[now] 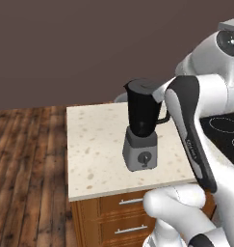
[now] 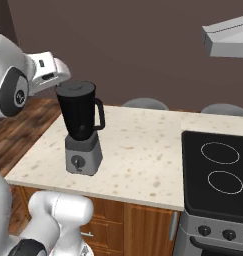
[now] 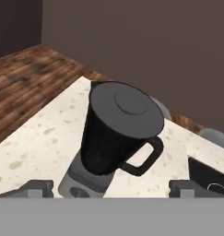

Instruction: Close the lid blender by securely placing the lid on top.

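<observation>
Here you see the lid [image 3: 126, 109] seated on the blender [image 3: 114, 143], gripper [image 3: 109, 188] above and apart, jaws spread, grasping nothing.

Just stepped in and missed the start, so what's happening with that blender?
A white Franka arm is working at a blender that stands on the speckled counter left of the stove. The dark grey lid already sits on the jar's rim, flat as far as the hand view shows. The gripper is open and holds nothing; its fingertips sit wide apart, above and to one side of the jar, looking down at the lid.
</observation>
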### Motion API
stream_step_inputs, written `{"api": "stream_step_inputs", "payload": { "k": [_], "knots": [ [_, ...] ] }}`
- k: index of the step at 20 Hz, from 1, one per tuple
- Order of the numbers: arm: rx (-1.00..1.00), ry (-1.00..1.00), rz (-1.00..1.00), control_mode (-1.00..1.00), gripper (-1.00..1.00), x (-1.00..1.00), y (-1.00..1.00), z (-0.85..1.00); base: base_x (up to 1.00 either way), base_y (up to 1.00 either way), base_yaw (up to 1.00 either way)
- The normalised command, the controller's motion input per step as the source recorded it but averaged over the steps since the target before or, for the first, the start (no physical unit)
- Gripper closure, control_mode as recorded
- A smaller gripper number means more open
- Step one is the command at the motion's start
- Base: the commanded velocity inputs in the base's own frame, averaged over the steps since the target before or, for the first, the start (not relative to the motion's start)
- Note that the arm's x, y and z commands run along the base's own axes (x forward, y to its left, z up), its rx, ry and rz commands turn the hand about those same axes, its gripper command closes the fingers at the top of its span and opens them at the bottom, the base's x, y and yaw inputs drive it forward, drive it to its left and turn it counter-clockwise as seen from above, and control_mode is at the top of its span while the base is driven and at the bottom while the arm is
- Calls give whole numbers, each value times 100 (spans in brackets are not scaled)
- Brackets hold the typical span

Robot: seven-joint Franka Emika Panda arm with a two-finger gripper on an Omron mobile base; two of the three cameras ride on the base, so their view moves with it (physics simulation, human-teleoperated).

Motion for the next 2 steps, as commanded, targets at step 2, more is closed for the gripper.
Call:
{"api": "stream_step_inputs", "payload": {
  "k": [2],
  "knots": [
    [0, 0, 0, -100, -100, 0, 0, 0, 0, 0, 0]
  ]
}}
